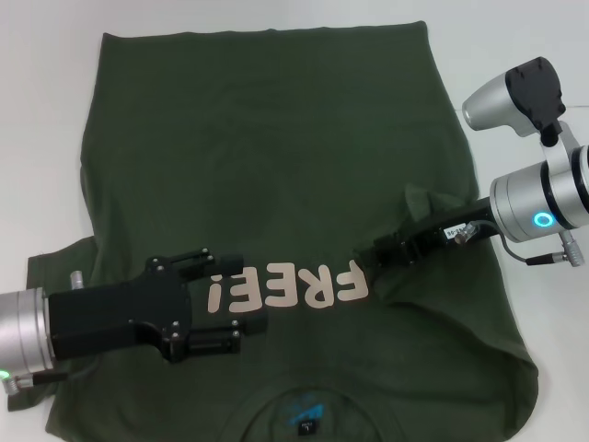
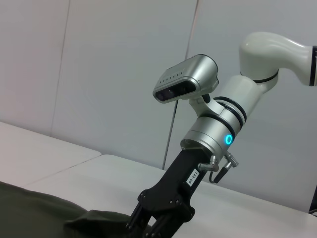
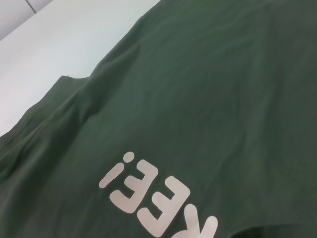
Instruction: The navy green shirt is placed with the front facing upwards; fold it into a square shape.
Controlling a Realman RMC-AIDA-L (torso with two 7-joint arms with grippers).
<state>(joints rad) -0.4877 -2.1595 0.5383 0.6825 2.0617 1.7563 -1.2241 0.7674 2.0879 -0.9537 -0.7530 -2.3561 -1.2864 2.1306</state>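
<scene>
We see one navy green shirt (image 1: 276,184) spread front-up on the white table (image 1: 46,138), collar nearest us. Left gripper (image 1: 225,299) hovers fingers spread, lettering (image 1: 294,290) just past its tips. Right gripper (image 1: 373,253) pinches a fold of the shirt's side, drawn inward over the chest. We judge the first side fold barely started; the other side and bottom folds remain.

Pale pink lettering "FREE!" (image 1: 288,290) runs across the chest of the navy green shirt (image 1: 276,138). The blue neck label (image 1: 304,412) is unreadable.
</scene>
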